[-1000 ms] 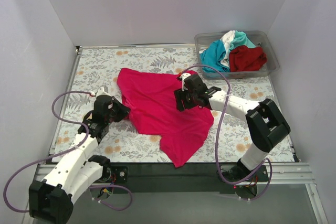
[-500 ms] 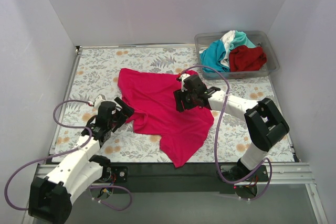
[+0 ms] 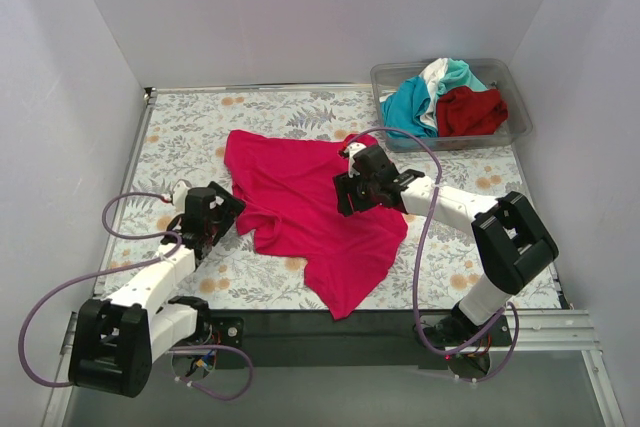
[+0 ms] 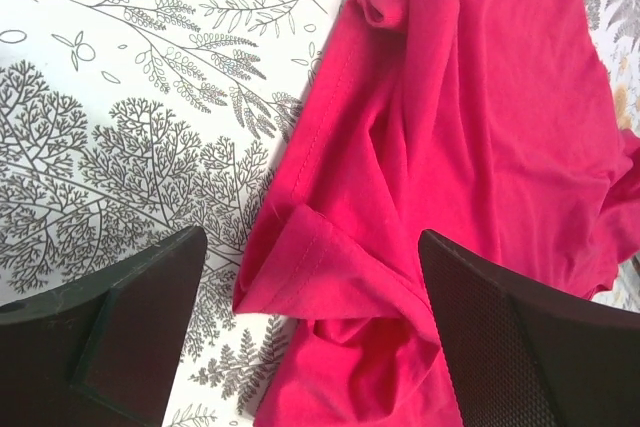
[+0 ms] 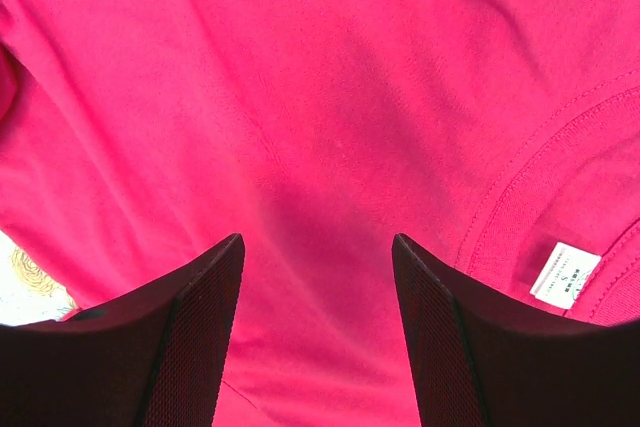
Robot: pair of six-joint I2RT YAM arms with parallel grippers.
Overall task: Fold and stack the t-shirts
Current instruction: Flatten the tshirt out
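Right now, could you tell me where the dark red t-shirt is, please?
In the top view, the dark red t-shirt lies in the clear bin at the far right, beside the teal t-shirt.

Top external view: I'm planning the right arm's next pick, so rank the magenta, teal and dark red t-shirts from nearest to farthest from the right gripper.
1. magenta t-shirt: spread on the table, directly under the right gripper.
2. teal t-shirt: left end of the clear bin, beyond the gripper.
3. dark red t-shirt: right part of the bin.
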